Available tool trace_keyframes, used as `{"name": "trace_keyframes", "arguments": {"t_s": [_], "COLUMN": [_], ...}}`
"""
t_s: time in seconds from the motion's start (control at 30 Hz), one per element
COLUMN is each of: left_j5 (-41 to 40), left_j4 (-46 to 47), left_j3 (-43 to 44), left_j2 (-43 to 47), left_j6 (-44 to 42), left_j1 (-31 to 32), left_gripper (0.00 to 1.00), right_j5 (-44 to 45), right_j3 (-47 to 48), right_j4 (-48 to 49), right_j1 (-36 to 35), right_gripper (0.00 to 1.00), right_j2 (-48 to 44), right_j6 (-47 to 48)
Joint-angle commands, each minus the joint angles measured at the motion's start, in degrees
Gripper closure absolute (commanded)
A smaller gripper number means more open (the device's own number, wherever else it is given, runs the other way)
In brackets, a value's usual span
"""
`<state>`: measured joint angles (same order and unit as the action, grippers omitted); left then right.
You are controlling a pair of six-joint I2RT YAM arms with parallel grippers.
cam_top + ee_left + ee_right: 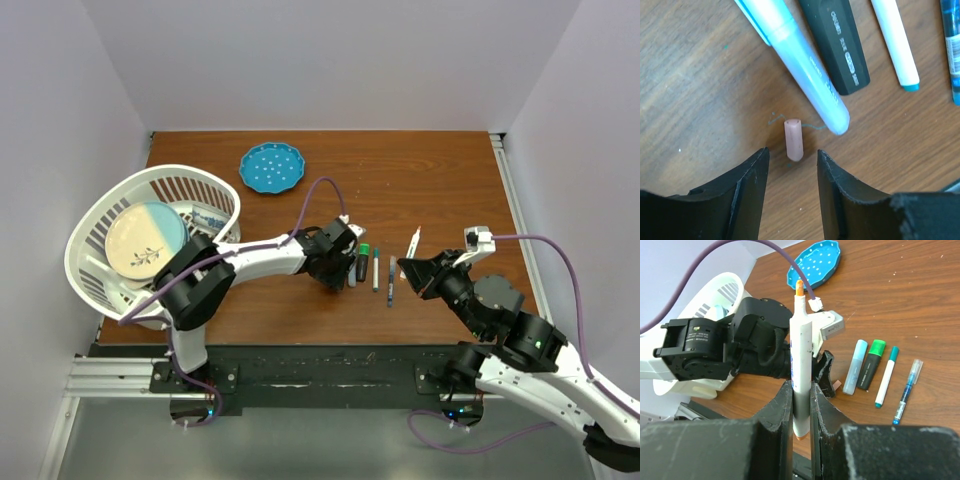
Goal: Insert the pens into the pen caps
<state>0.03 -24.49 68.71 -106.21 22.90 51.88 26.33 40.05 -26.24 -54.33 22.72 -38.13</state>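
Observation:
A small pink pen cap (794, 139) lies on the wood just ahead of my left gripper (792, 156), which is open and straddles the cap's near end without touching it. The same cap (837, 386) shows beside the left fingers (824, 371) in the right wrist view. Beside the cap lie a light-blue pen (795, 55), a black highlighter (837, 45) with a green cap (877, 347), a white pen with a teal cap (896, 42) and a thin blue pen (952, 50). My right gripper (801, 385) is shut on an upright white pen (801, 345) with an orange tip, held above the table (413, 243).
A white basket (100, 215) holding a beige-and-blue plate (146, 240) stands at the left edge. A blue dotted plate (271, 167) lies at the back. The row of pens (370, 268) lies between the two grippers. Walls close in the table's sides and back.

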Motion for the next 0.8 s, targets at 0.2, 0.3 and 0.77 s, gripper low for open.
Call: {"name": "trace_keyframes", "arguments": {"t_s": [0.2,0.3,0.77], "left_j5": [-7.1,-9.5,-10.4], "left_j4": [-4.8,-6.6,-7.9], "left_j3": [6.9,7.3,8.1], "left_j2": [-5.0,-5.8,-10.6], "left_j6": [-1.2,-0.4,3.2], "left_j1": [2.3,3.5,4.4], "left_gripper": [0.58,0.59,0.7], "right_j5": [2.1,3.2,4.0], "right_j3": [0.8,1.6,2.0], "right_j4": [-0.7,-2.1,-3.6], "right_j1": [0.1,0.1,0.1], "right_gripper": [1.0,1.0,1.0], "right_j2": [-1.1,-1.5,-4.0], "right_j6": [0.3,0.8,1.3]}}
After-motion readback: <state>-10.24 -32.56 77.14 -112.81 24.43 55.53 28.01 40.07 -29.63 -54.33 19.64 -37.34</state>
